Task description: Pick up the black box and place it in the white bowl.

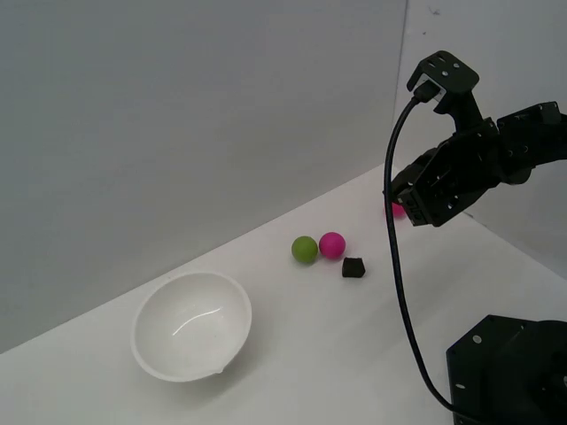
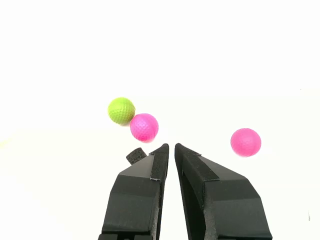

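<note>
Wrist view shows my gripper (image 2: pixel 171 146) nearly pressed together and empty, the black box (image 2: pixel 136 155) untouched just beside it; the exterior view shows the white bowl (image 1: pixel 191 326) still waiting.

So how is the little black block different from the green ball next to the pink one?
The small matte black block has flat faces and corners, while the dimpled lime-green ball is round. The block is dark and dull; the ball is bright. The block sits alone, apart from the others, but the green ball sits right against a pink dimpled ball. Both are small, close in size, and rest on the white table.
</note>
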Action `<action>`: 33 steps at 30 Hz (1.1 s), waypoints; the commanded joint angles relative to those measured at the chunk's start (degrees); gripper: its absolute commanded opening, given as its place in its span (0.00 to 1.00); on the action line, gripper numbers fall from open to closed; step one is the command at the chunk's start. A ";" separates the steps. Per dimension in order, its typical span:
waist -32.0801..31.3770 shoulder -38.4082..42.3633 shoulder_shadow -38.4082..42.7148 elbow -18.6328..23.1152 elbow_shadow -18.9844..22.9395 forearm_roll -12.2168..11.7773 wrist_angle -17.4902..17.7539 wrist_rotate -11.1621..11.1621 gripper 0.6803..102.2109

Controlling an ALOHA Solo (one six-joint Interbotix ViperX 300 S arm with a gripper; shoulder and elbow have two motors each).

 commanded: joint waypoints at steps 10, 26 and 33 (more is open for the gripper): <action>0.70 -5.45 -5.45 -1.76 -1.93 -2.81 1.58 -0.79 0.88; -2.72 -15.38 -15.29 -1.32 -1.49 -3.87 -1.85 0.09 0.98; -4.83 -18.46 -18.46 -0.70 -0.88 -3.87 -3.52 0.00 0.98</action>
